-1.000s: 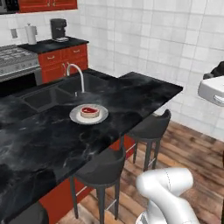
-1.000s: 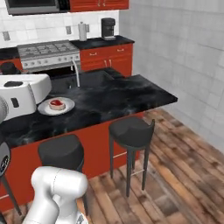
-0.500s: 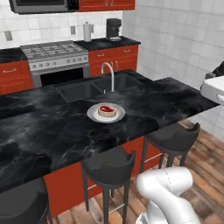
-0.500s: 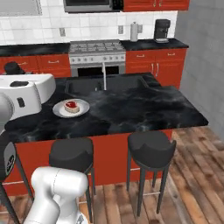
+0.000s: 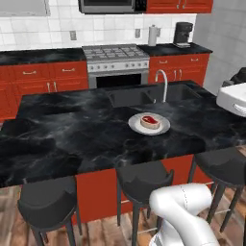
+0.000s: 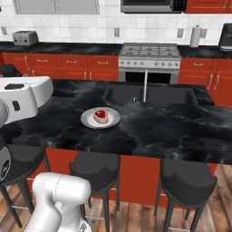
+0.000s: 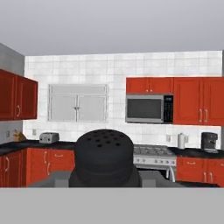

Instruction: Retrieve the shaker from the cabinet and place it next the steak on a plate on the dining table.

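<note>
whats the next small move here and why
Probably drive the base closer to the dining table, arm held still. The shaker sits in the end effector, and the spot beside the steak is bare.
</note>
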